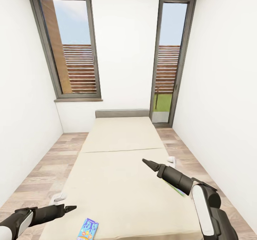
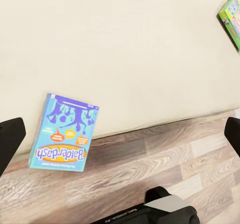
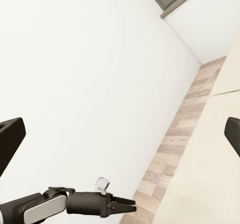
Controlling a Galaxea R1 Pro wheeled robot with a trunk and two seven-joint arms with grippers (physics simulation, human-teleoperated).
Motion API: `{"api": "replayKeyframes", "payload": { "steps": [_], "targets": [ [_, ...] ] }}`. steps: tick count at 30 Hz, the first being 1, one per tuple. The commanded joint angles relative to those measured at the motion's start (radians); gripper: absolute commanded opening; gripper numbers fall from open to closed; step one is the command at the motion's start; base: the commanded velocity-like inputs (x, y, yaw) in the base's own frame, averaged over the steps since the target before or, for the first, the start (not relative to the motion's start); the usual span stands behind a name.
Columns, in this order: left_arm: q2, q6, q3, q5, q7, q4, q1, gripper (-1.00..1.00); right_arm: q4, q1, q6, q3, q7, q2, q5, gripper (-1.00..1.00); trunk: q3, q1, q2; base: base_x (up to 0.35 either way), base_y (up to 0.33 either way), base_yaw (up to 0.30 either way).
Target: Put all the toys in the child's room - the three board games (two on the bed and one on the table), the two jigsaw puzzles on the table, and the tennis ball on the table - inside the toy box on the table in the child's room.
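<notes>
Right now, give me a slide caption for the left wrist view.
Blue-purple Balderdash board game box lying at the beige mattress edge, above wood-plank floor.

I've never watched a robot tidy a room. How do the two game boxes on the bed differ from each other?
The blue-purple board game lies in plain sight at the near edge of the bed, near the left gripper; the green-edged board game sits farther off and is mostly hidden behind the right arm in the head view. The blue one reads "Balderdash"; the green one's cover is too cropped to read. Both are thin flat boxes lying flat on the mattress, neither held.
</notes>
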Motion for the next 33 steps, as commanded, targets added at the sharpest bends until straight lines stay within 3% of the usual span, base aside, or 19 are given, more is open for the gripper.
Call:
{"api": "replayKeyframes", "payload": {
  "steps": [1,33],
  "targets": [
    [0.0,0.01,0.004,0.004,-0.003,0.0,0.0,1.0,0.0,-0.001,0.005,0.001,0.003,0.001,0.0,1.0,-0.002,0.0,-0.002,0.0,0.0,0.0],
    [0.002,0.007,0.007,0.002,-0.005,-0.001,0.001,1.0,0.01,-0.001,0.006,0.01,-0.001,0.001,0.0,1.0,-0.002,0.0,-0.002,-0.075,0.075,0.0]
  ]
}}
